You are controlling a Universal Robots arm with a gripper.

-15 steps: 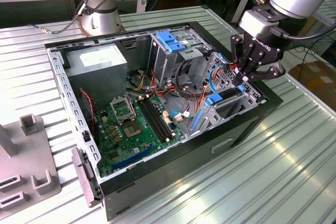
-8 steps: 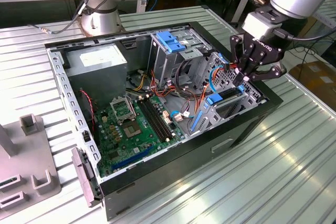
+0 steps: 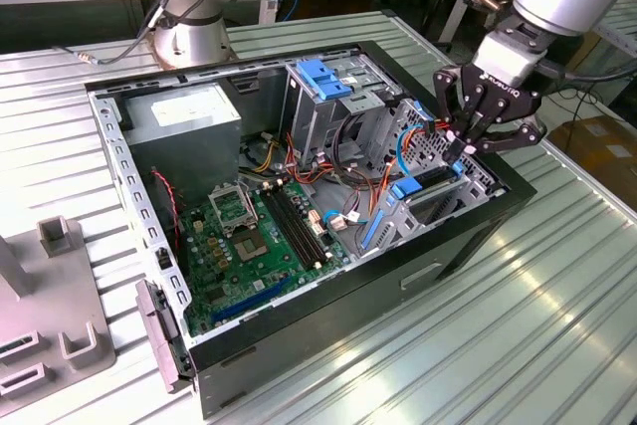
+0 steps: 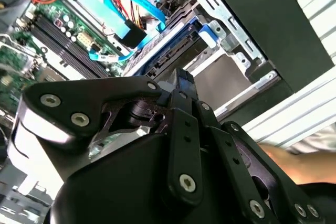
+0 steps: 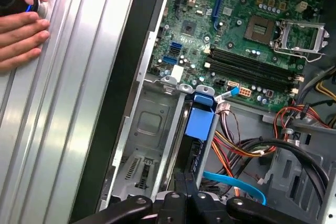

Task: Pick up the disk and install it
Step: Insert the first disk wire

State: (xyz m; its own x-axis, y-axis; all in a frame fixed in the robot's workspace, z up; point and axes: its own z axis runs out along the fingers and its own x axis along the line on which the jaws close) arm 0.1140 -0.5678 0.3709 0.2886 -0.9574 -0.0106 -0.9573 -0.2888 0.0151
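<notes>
The disk (image 3: 435, 176) stands on edge in the drive bay at the corner of the open computer case (image 3: 468, 236) on the exterior view's right. Its blue carrier frame (image 5: 202, 124) and dark metal edge show in the first wrist view, and the frame (image 4: 168, 51) appears again in the second wrist view. My gripper (image 3: 460, 149) hangs right above that bay, shut, its tips together at the disk's upper edge (image 5: 184, 179) (image 4: 184, 77). Whether the tips touch the disk I cannot tell.
Inside the case lie the green motherboard (image 3: 259, 236), a grey power-supply box (image 3: 184, 116), a metal drive cage with a blue clip (image 3: 323, 77) and loose cables (image 3: 373, 186). A grey fixture (image 3: 50, 325) stands on the table at the left. A person's hand (image 5: 21, 19) rests on the ribbed table beside the case.
</notes>
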